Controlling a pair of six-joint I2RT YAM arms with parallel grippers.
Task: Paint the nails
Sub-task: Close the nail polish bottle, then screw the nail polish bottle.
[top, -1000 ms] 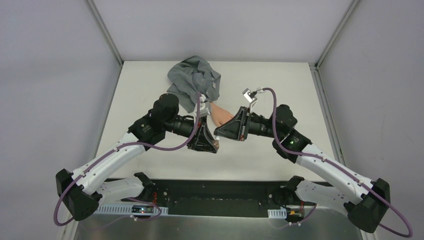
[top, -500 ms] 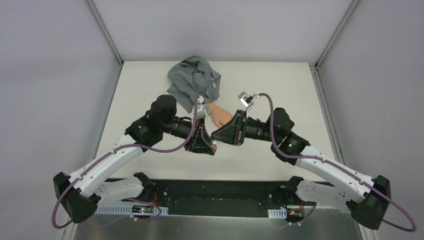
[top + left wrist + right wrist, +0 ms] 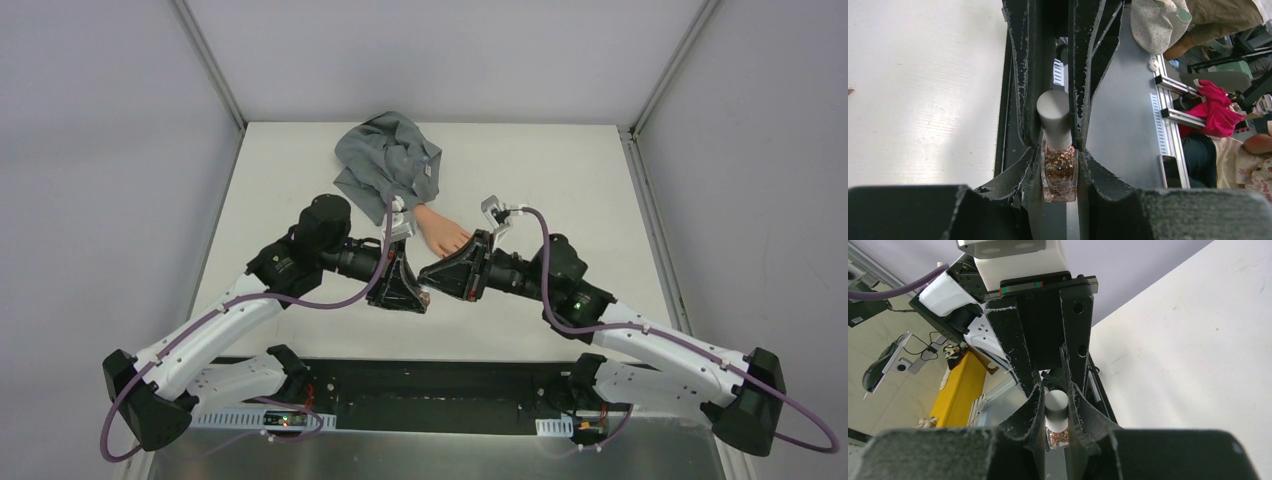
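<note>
I had pulled back from the peach fake hand (image 3: 440, 232); my left gripper (image 3: 1059, 155) pinched the glittery glass polish bottle (image 3: 1060, 175), my right gripper (image 3: 1054, 396) its grey cylindrical cap (image 3: 1057, 405).

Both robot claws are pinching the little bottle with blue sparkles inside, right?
Not blue. The left wrist view shows the sparkles in the bottle are coppery gold. The rest holds: the left gripper pinches the bottle, and the right gripper pinches the cap.

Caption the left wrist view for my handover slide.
Glittery polish bottle clamped in the left tool, its grey cap gripped by the right tool.
</note>
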